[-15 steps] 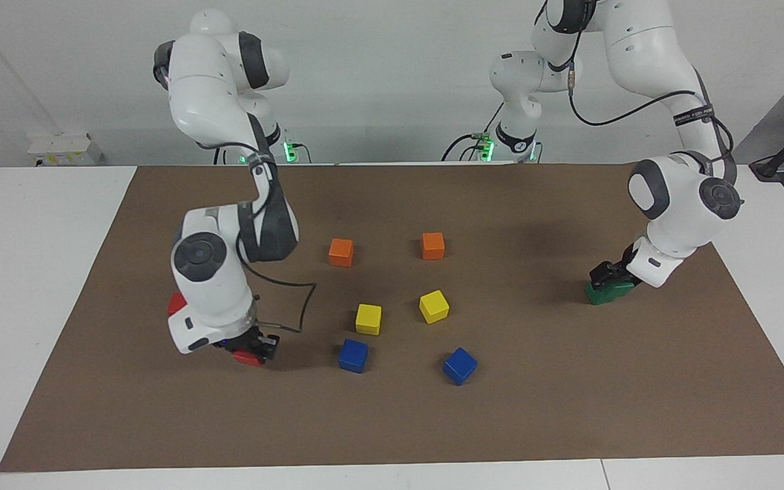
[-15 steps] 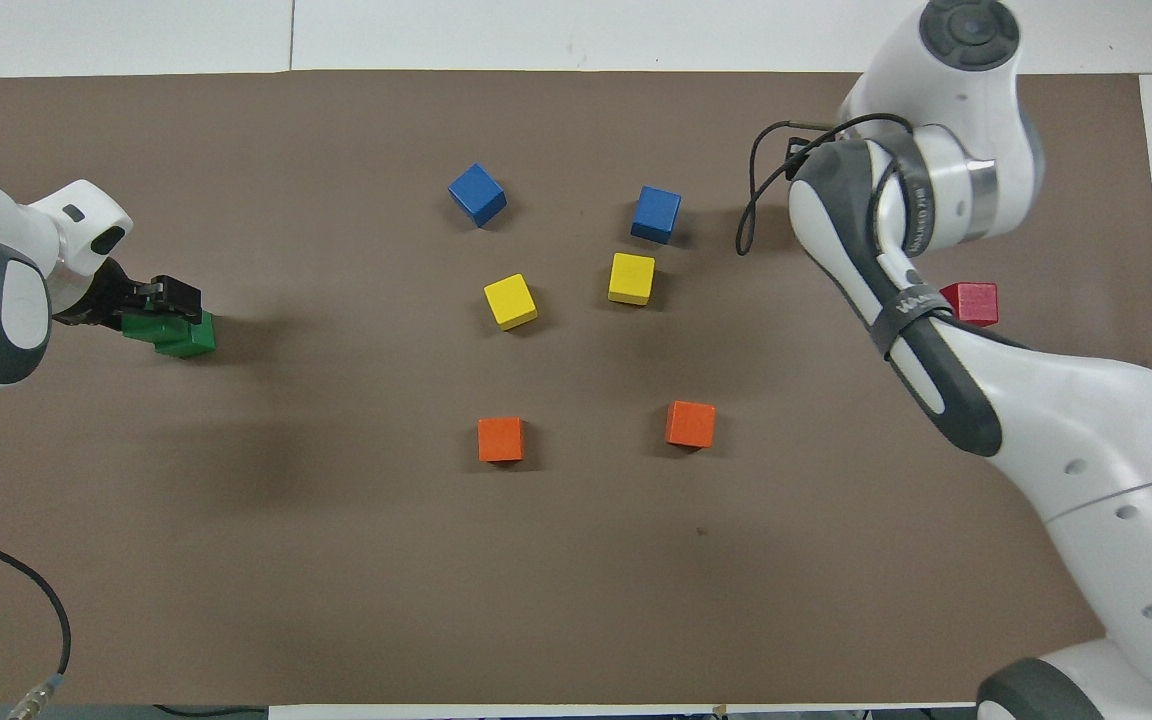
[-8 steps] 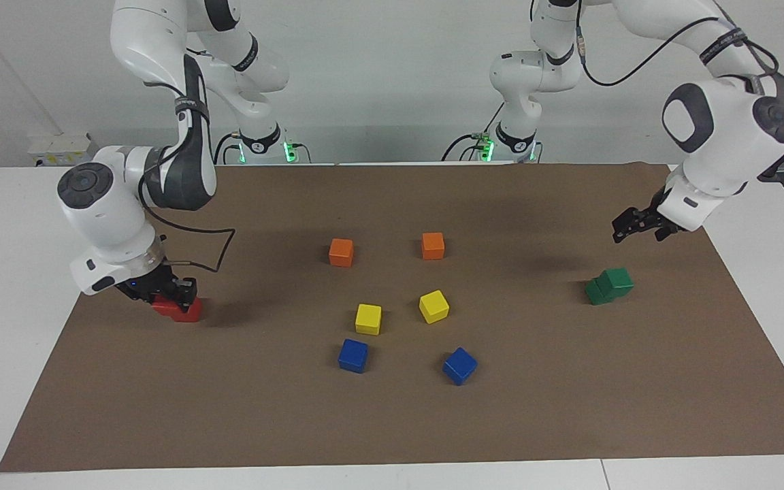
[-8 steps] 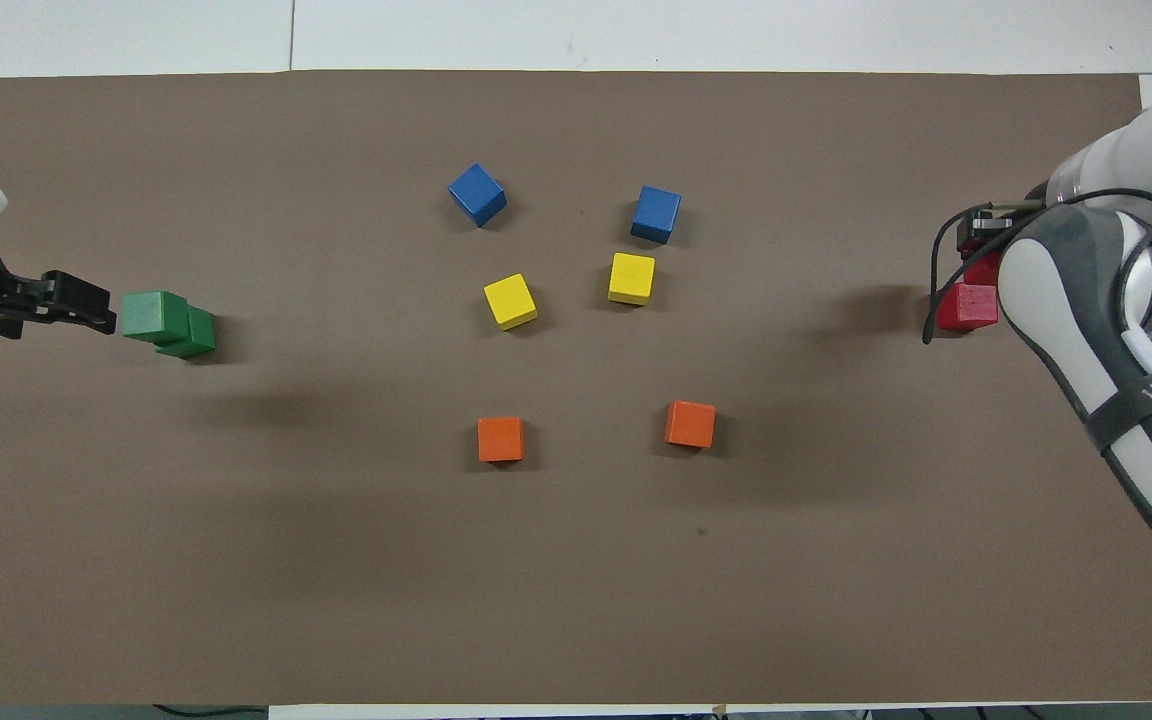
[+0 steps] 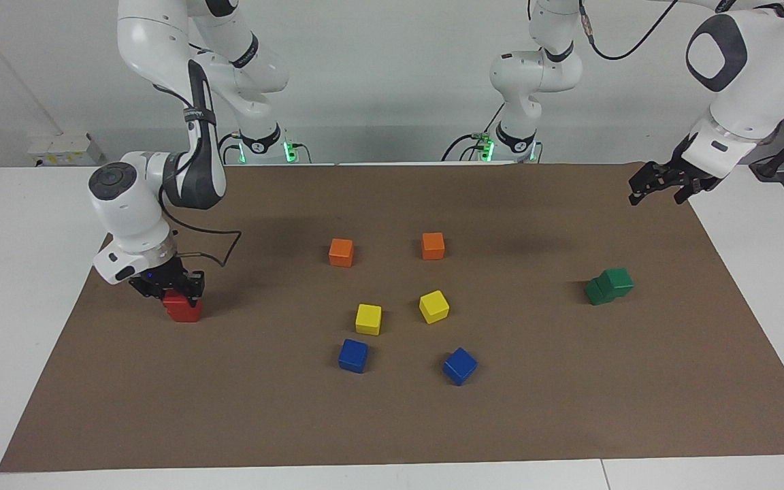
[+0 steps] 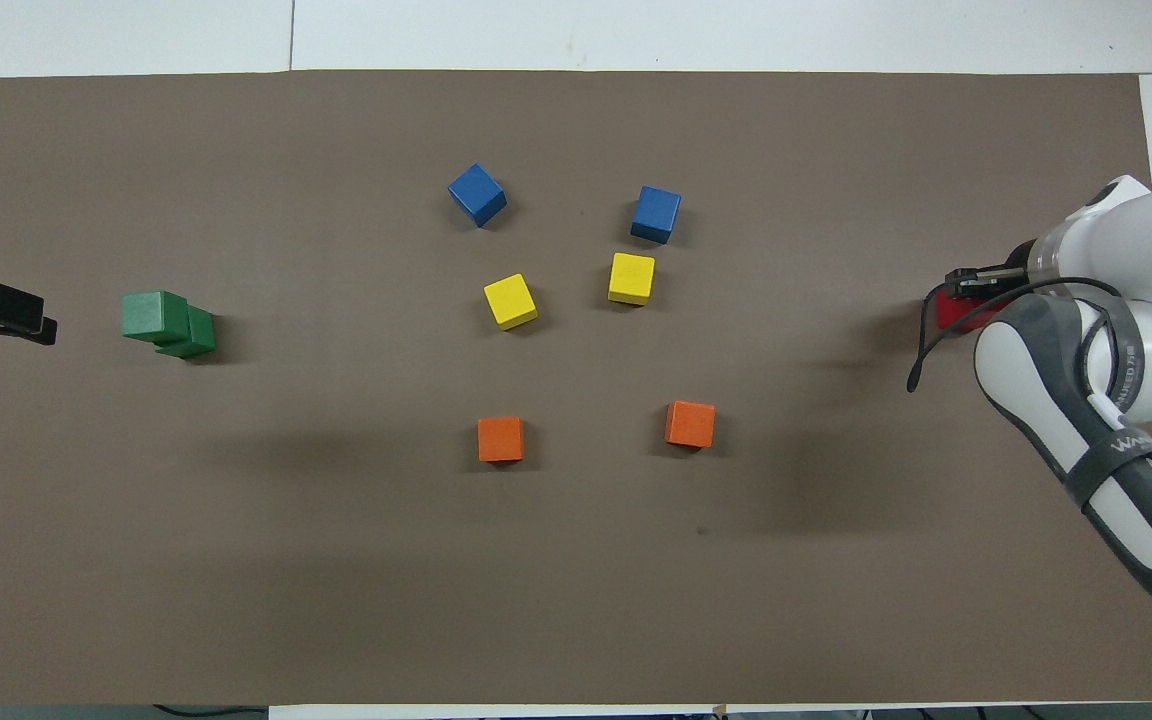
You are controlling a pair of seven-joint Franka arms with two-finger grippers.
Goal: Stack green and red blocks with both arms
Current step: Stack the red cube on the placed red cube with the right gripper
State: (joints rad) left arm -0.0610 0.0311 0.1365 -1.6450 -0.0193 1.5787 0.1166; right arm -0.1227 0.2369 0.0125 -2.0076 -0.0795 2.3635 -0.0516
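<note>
1. While the right gripper (image 5: 173, 291) sits on top of the red stack (image 5: 183, 309) at the right arm's end of the mat (image 5: 392, 429), its fingers flank the upper red block; clamped or released, cannot tell.
2. Left gripper (image 5: 657, 185) hangs over the mat's edge, fingers apart, holding nothing; green stack (image 5: 608, 286) lies at its 7 o'clock in the facing view, upper block offset.
3. Judgement: the right gripper's way out is straight up; room is free all round, yellow blocks (image 5: 368, 318) well apart.

Right pincer (image 5: 175, 287) hides the red blocks' (image 5: 184, 309) tops.
</note>
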